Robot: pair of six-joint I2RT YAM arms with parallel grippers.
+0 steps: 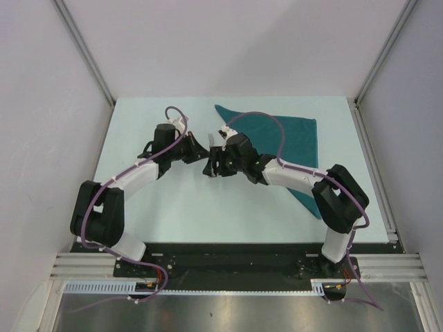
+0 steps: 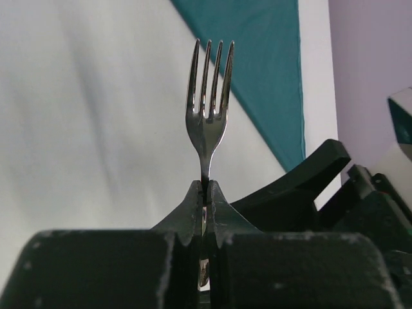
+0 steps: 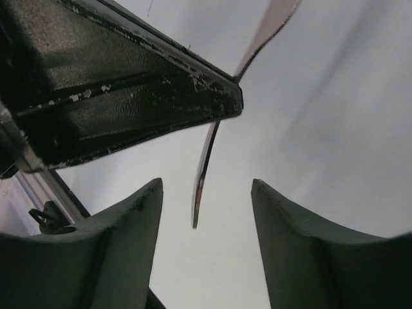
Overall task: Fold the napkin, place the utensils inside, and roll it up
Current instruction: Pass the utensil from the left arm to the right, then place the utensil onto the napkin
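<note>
The teal napkin lies folded into a triangle at the back right of the table; part of it shows in the left wrist view. My left gripper is shut on the silver fork and holds it by the neck above the table, tines pointing away from the wrist. My right gripper is open just in front of it. In the right wrist view the fork's handle end hangs between my open right gripper's two fingers, touching neither. The two grippers nearly meet at mid-table, left of the napkin.
The pale table is bounded by white walls and metal frame posts. A rail runs along the right edge. The right arm lies over the napkin's near corner.
</note>
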